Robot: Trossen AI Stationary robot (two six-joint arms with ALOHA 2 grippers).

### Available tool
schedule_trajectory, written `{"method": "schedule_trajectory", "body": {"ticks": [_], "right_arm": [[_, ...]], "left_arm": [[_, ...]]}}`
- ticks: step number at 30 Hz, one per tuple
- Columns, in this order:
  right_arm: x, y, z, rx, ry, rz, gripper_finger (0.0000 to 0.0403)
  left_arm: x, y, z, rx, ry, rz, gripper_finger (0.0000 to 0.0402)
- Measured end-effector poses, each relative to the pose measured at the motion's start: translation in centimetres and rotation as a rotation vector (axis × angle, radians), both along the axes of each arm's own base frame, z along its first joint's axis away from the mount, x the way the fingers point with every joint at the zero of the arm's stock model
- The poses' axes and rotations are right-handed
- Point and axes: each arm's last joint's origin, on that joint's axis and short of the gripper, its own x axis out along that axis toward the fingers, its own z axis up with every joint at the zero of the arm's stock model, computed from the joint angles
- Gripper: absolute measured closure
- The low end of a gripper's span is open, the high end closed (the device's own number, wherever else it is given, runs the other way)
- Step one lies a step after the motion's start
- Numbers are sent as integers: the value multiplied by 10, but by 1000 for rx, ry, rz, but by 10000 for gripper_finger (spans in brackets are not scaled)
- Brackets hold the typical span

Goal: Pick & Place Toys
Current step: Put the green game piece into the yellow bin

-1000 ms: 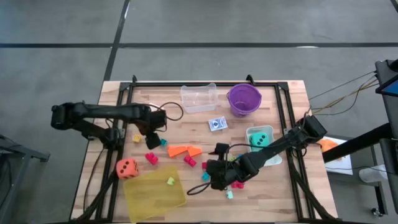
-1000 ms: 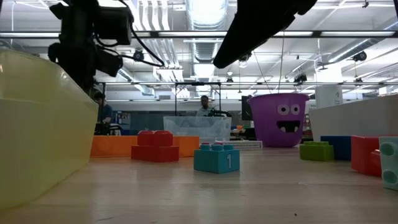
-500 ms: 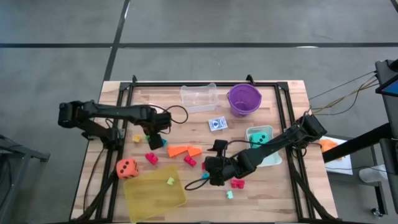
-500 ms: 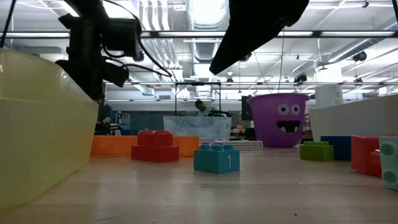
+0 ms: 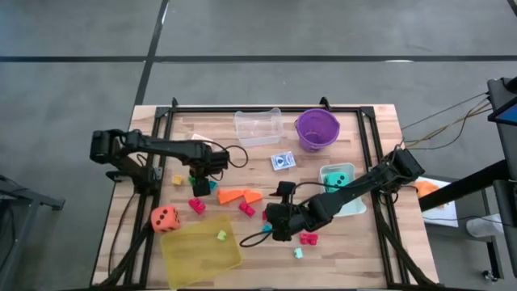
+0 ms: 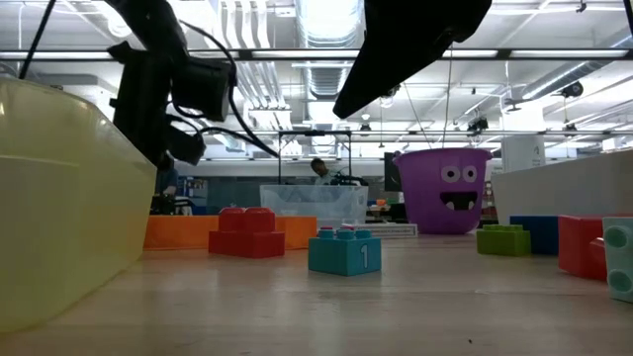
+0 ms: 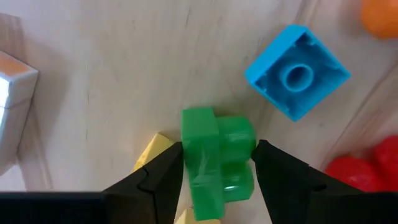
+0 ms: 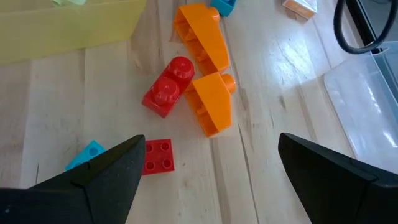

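Gripping green brick (image 7: 217, 162), left claw (image 7: 219, 169)

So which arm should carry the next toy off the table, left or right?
Left. The left gripper already has its fingers closed around a green brick, held over the table. The right gripper is open and empty, hovering above the red bricks and orange wedges.

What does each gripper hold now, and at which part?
Left gripper pinches the green brick by its two opposite sides. Right gripper is open, holding nothing.
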Motion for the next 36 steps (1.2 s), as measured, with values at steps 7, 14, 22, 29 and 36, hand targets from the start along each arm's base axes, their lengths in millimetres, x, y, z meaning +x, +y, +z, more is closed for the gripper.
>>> {"method": "schedule_trajectory", "body": {"ticks": [7, 14, 22, 29, 36], "right_arm": [[0, 0, 0, 0, -1, 0, 39], [0, 0, 0, 1, -1, 0, 39], [0, 0, 0, 4, -2, -2, 39], [0, 0, 0, 5, -5, -2, 39], [0, 0, 0, 7, -6, -2, 39]], "left_arm": [[1, 0, -5, -1, 19, -11, 212], [-8, -1, -18, -9, 30, -22, 212], [-9, -2, -24, -4, 4, -24, 212], [-9, -2, -24, -5, 3, -31, 249], [-8, -1, -21, -4, 8, -19, 252]]}}
